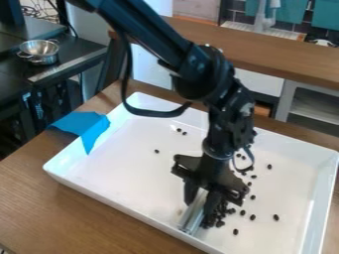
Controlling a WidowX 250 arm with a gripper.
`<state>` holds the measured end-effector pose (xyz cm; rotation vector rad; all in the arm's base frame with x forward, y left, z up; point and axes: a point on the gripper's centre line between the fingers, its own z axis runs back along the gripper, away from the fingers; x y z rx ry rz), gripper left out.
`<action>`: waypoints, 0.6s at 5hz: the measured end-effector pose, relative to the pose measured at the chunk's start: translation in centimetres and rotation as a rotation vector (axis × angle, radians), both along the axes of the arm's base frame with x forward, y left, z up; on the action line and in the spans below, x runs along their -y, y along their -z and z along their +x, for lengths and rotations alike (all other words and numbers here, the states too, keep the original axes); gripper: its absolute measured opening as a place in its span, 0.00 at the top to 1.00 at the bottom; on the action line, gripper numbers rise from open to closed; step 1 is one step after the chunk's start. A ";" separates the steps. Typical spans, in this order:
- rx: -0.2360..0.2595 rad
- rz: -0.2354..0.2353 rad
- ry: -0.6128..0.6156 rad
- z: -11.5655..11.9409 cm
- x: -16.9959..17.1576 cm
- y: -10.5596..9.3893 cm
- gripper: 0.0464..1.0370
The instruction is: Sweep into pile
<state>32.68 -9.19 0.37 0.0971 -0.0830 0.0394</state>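
My gripper (200,201) hangs down into the white tray (99,178), near the tray's front wall and right of its middle. It is shut on a pale, shiny sweeping tool (193,213), whose lower end reaches the tray floor. Dark beans (220,223) are clustered just right of the tool, partly hidden by the gripper. Several single beans (276,217) are scattered farther right and behind the gripper. On the tray's left half, a lone bean (157,151) lies apart, and a few others are near the back.
Blue tape or cloth (86,126) hangs over the tray's left rim. The tray's raised walls surround the beans on the wooden table (73,213). A metal bowl (39,50) stands on a black surface at the upper left, and a wooden counter (278,57) runs behind.
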 end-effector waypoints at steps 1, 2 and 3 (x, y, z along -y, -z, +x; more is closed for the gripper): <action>0.005 -0.001 0.000 0.4 2.2 0.1 0.68; 0.019 -0.008 -0.002 0.7 3.9 0.3 0.68; 0.007 -0.020 -0.005 0.4 4.1 0.3 0.68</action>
